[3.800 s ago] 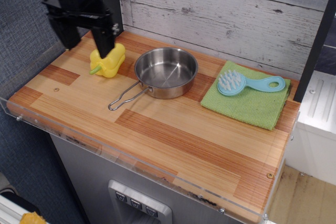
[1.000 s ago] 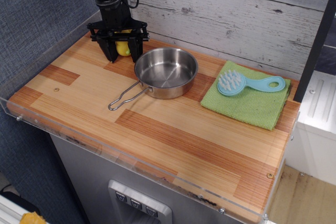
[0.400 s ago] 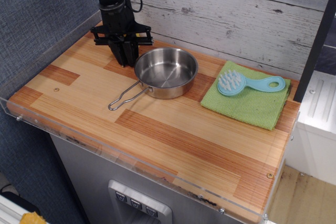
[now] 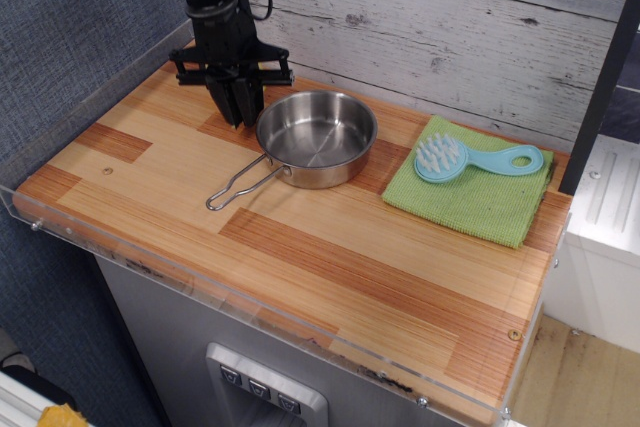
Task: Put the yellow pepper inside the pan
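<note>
Fingers (image 4: 237, 107) closed together, tips down at back-left surface (image 4: 330, 247) edge, just left of pan (image 4: 316, 137).

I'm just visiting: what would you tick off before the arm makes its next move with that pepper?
1. Pan empty and ready: ok.
2. Pan upright, flat on the wooden table: ok.
3. Yellow pepper in sight: not ok; it is mostly hidden, only slivers of yellow show.
4. Gripper actually holding the pepper: cannot tell; its fingers look pressed together just left of the pan.
5. Blue brush and green cloth away from the pan: ok, both lie to its right.
</note>
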Controlling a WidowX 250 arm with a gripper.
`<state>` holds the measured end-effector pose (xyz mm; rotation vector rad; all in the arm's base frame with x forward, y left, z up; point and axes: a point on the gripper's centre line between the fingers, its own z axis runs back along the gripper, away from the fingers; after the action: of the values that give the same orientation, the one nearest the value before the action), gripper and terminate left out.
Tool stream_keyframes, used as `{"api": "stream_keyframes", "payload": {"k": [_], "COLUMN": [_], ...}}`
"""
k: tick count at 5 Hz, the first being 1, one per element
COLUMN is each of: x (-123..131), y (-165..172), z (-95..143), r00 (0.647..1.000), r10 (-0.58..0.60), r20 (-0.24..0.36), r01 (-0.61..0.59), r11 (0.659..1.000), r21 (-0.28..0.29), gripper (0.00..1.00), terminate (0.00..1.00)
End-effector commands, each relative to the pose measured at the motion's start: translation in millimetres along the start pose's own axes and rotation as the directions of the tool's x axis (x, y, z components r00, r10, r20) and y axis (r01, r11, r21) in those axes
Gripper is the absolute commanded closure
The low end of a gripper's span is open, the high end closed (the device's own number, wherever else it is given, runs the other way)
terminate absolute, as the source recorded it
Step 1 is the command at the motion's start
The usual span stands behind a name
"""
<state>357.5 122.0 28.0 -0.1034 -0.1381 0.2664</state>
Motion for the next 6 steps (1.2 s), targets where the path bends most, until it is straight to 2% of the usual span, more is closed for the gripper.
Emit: {"api": "stream_keyframes", "payload": {"k": [1,2,3,4,5,6], "x": [-16.2,-27.5,-30.0,-27.0,-24.8,-28.2], "y": [-19.4,-29.7,-49.8,-62.5,-74.1,-82.0], "z": [60.6,74.9,77.2,60.8,38.9,27.7], "r00": [0.988,0.981,0.975,0.974,0.977,0.976], "r10": [-0.050,-0.073,-0.123,-0.158,-0.183,-0.204], "r20": [0.145,0.179,0.184,0.161,0.113,0.079], "r01": [0.046,0.071,0.126,0.167,0.192,0.210], "r11": [0.999,0.997,0.992,0.985,0.979,0.975], "r21": [0.028,0.022,-0.005,-0.043,-0.070,-0.075], "gripper": [1.00,1.00,1.00,1.00,1.00,1.00], "terminate": [0.00,0.00,0.00,0.00,0.00,0.00]}}
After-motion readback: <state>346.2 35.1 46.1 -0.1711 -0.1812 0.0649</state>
